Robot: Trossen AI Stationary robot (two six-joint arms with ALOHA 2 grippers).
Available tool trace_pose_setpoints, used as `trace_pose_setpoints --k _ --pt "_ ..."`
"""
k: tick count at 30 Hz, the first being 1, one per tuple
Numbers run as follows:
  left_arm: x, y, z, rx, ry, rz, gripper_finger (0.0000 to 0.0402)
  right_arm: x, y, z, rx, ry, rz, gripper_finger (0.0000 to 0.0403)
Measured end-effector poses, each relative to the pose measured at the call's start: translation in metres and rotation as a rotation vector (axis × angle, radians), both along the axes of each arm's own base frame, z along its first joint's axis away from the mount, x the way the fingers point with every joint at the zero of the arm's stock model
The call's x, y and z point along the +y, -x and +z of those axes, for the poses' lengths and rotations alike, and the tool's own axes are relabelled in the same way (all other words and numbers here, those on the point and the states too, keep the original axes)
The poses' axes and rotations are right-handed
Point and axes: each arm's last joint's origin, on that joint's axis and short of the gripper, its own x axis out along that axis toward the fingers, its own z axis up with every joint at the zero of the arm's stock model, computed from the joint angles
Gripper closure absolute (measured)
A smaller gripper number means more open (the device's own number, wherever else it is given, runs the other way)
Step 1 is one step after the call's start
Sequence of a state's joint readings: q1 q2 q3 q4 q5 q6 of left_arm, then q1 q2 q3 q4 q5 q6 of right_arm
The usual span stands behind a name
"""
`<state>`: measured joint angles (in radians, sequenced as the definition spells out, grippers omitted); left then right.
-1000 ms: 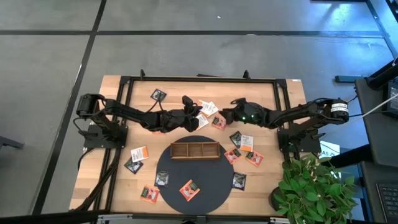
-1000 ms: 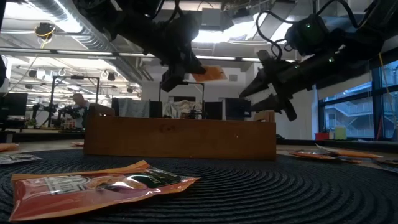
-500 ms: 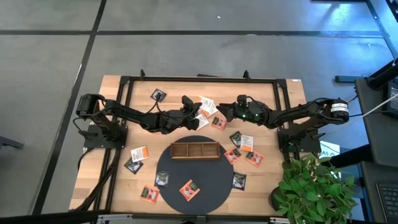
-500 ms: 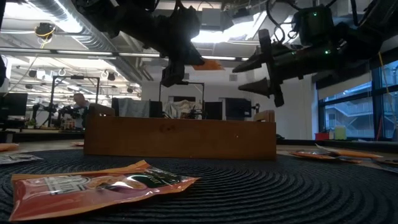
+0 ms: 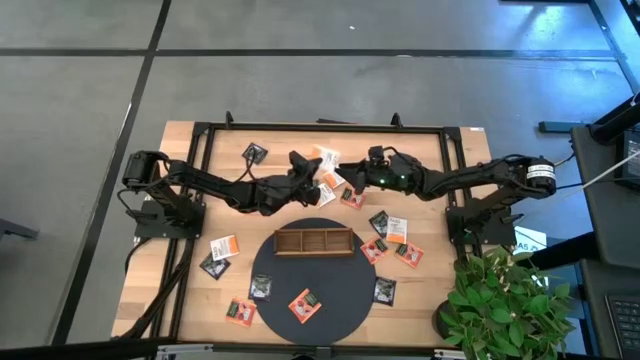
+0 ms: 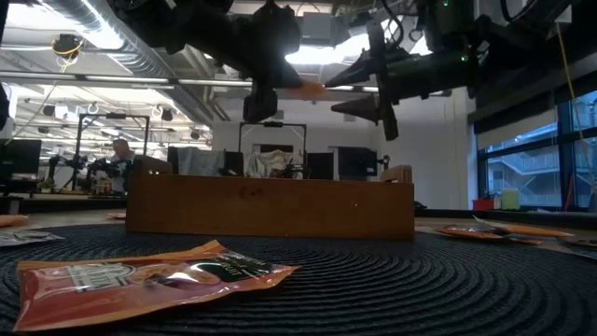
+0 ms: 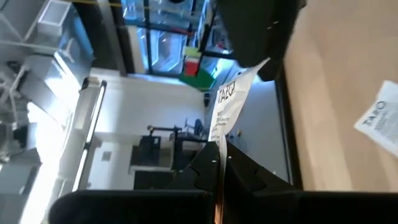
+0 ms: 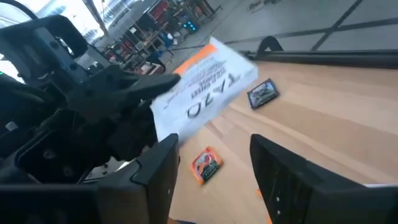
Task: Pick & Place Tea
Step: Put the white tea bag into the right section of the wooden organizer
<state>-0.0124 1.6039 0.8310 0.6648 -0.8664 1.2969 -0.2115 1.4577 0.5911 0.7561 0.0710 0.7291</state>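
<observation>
Apparently for a handover above the table's (image 5: 190, 300) far middle, the left tool (image 5: 303, 174) pinches a white tea sachet (image 5: 325, 158) toward the right tool's (image 5: 352, 177) parted, empty fingers.

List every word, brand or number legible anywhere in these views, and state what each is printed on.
"TAZO": white tea sachet with orange edge, held up in the shut left gripper, before the open right gripper.
"TAZO", partly cut off: second white sachet lying on the wooden table.
Other sachets' print: too small.
</observation>
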Motion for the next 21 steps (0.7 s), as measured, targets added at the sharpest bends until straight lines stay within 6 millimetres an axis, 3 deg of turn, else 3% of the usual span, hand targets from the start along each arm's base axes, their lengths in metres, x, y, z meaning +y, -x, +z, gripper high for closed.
trace_pose_setpoints --k 12,21 --pt "-0.006 -0.001 0.001 -0.014 0.003 -0.049 0.0397 -0.001 -0.005 0.014 -0.060 0.048 0.007 0.0252" --pt "-0.008 -0.001 0.001 -0.025 0.015 -0.057 0.0393 -0.001 -0.005 0.013 -0.040 0.097 0.009 0.0355"
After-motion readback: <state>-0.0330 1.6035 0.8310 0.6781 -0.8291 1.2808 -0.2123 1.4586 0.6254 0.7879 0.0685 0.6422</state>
